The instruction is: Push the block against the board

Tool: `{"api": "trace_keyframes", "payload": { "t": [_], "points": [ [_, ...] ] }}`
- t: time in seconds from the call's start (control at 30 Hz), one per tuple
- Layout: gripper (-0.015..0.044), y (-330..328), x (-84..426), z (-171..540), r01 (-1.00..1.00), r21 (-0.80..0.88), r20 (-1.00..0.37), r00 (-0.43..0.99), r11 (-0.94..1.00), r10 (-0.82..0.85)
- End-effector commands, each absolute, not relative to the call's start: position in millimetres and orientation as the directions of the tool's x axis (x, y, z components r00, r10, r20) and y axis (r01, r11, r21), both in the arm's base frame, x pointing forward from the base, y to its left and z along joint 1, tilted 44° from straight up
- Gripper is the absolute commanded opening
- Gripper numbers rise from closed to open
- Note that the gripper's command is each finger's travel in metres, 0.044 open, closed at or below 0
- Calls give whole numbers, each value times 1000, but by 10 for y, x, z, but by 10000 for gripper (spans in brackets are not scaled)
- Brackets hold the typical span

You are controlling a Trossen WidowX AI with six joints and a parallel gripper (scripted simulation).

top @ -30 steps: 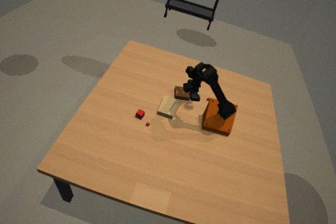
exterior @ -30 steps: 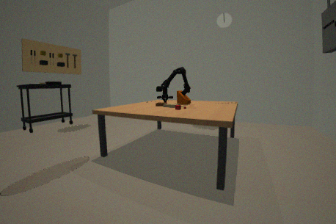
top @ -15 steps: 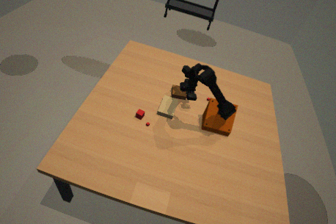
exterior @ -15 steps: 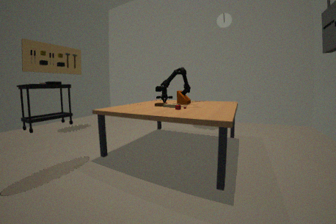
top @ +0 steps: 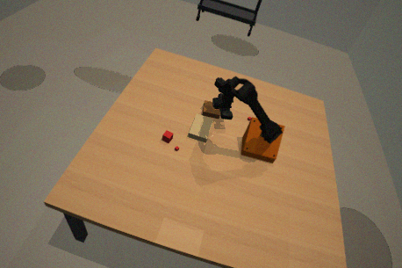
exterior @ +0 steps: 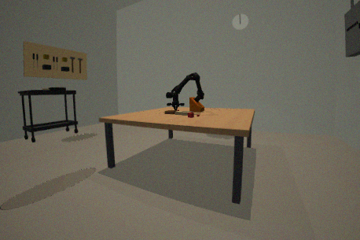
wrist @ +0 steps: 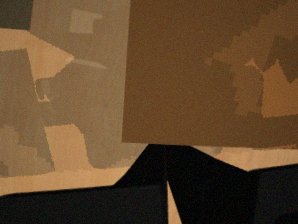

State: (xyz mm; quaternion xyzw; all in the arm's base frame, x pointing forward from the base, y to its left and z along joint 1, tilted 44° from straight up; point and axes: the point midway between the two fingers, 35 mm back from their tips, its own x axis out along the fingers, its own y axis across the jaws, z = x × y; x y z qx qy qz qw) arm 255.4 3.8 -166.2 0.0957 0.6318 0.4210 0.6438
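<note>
The brown square block (top: 211, 109) (exterior: 170, 112) (wrist: 200, 70) lies flat on the table. The pale board (top: 201, 127) (exterior: 183, 113) lies close to it, on the nearer side in the top view. In the wrist view a corner of the board (wrist: 14, 16) shows at the top left, with a shaded gap between it and the block. My gripper (top: 222, 110) (exterior: 175, 109) (wrist: 162, 145) is shut and empty. It points down beside the block, with its fingertips at the block's lower edge in the wrist view, seemingly touching it; the block hides the very tips.
A red cube (top: 168, 136) (exterior: 190, 115) and a small red ball (top: 176, 148) (exterior: 198, 116) lie beyond the board from my gripper. Another small red ball (top: 249, 119) lies near the orange arm base (top: 259, 146) (exterior: 196, 105).
</note>
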Motion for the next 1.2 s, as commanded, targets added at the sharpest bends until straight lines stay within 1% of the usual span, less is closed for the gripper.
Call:
{"api": "trace_keyframes", "payload": {
  "t": [0.0, 0.93, 1.1, 1.17],
  "points": [
    [0, 16, 2501, -1681, -422, 656, -732, -153, 625, 664],
    [0, -143, 2105, -1764, -422, 659, -729, -157, 622, 666],
    [0, -488, 2239, -1387, -422, 658, -731, -156, 624, 664],
    [0, -508, 2241, -1363, -422, 658, -731, -157, 624, 664]
  ]
}}
